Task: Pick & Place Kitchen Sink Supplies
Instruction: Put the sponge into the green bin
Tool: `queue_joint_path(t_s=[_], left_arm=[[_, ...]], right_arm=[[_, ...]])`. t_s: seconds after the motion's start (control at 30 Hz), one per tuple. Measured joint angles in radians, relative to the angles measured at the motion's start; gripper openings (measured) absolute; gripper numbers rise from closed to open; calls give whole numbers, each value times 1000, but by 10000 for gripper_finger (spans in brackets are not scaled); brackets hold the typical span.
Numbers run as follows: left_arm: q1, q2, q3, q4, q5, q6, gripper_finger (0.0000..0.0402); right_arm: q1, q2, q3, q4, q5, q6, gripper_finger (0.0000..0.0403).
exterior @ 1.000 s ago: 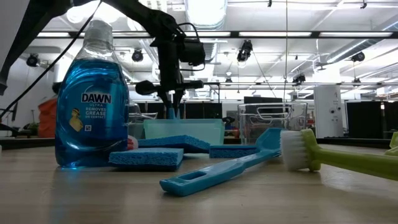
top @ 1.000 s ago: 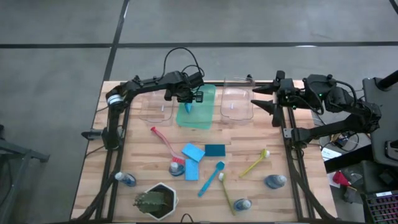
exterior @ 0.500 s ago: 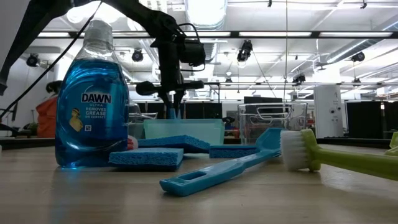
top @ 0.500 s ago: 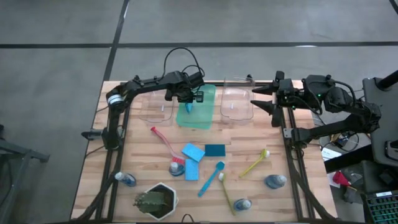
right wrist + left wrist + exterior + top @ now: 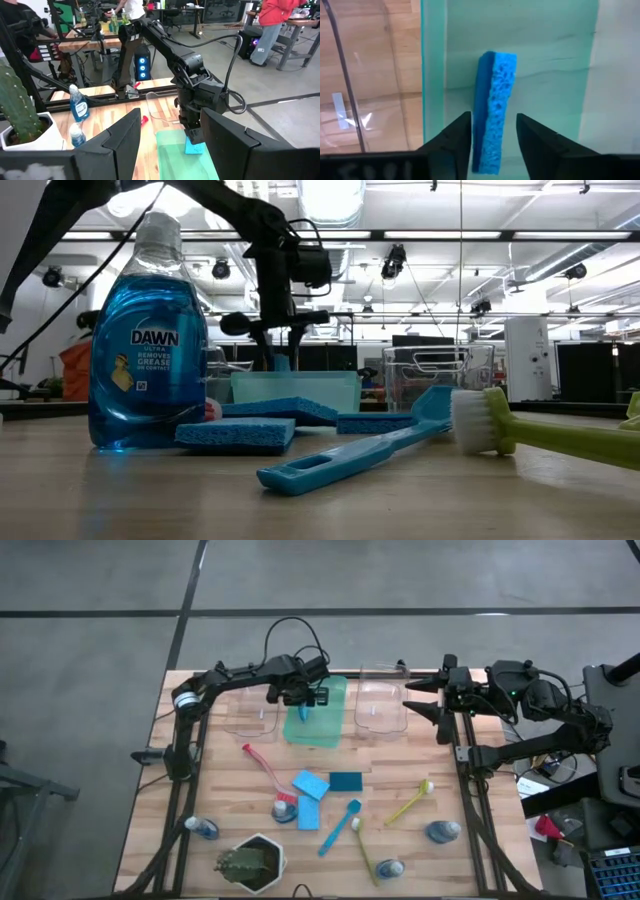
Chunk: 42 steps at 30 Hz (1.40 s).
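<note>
The wooden table (image 5: pixel 230 790) carries everything. At its twelve o'clock edge sits a green tray (image 5: pixel 330 730), flanked by one clear bin (image 5: pixel 247 715) toward eleven and another clear bin (image 5: pixel 380 708) toward one.

The left gripper (image 5: pixel 303 698) hangs over the tray's eleven o'clock part. Its fingers (image 5: pixel 455 140) stand apart on either side of a blue sponge (image 5: pixel 492 110) with a gap showing on each side, so nothing is clamped; the sponge stands on edge on the tray floor (near the tray's wall beside the clear bin).

The right gripper (image 5: pixel 420 700) waits at the table's two o'clock edge, fingers spread and empty.

Toward the table's centre lie two more sponges (image 5: pixel 310 784), a dark teal sponge (image 5: pixel 346 781) just beside them, a red brush (image 5: pixel 262 768) toward nine, a blue brush (image 5: pixel 340 827) toward six and a yellow-green brush (image 5: pixel 408 802) toward four.

A potted plant (image 5: pixel 252 860) sits at seven, with small blue bottles (image 5: pixel 203 828) nearby.
</note>
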Motion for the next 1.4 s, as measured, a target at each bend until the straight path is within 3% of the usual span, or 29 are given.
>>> queue_joint_path(t_s=[0.23,0.63,1.17,1.4], left_arm=[[0,0,13,3,3,1,181],[0,-3,27,-9,5,10,184],[-20,-6,233,-145,-41,85,188],[-52,-23,337,-174,-50,129,188]], right_arm=[[0,0,0,0,1,0,203],[0,0,0,0,1,0,203],[0,6,-1,-19,0,30,203],[0,26,-13,-107,-2,154,203]])
